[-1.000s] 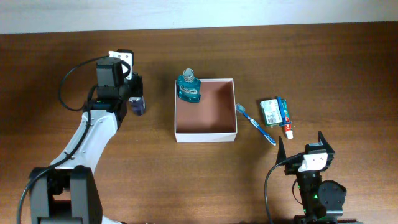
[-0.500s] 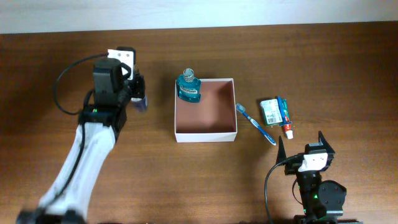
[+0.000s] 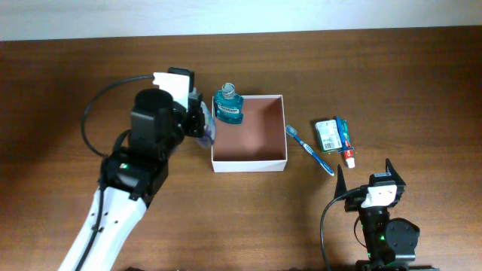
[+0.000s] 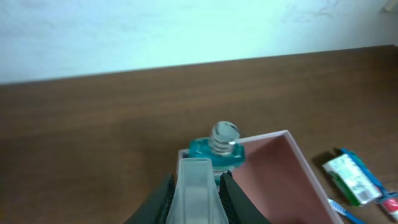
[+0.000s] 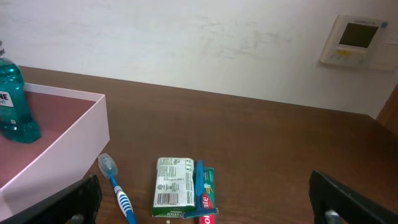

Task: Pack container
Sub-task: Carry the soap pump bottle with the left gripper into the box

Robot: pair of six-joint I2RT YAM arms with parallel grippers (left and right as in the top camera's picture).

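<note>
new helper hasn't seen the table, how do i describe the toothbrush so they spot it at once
Start at the big white box in the middle of the table. Just right of it, on the bare wood, lies the toothbrush. It is slim, blue and white, brush head nearest the box, unlike the blocky green-and-white packet further right.

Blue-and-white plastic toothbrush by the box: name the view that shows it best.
Overhead: the blue-and-white plastic toothbrush lies whole, head to handle end, beside the white cardboard box. Right wrist shows its head but crops the handle; left wrist catches only a sliver.
</note>
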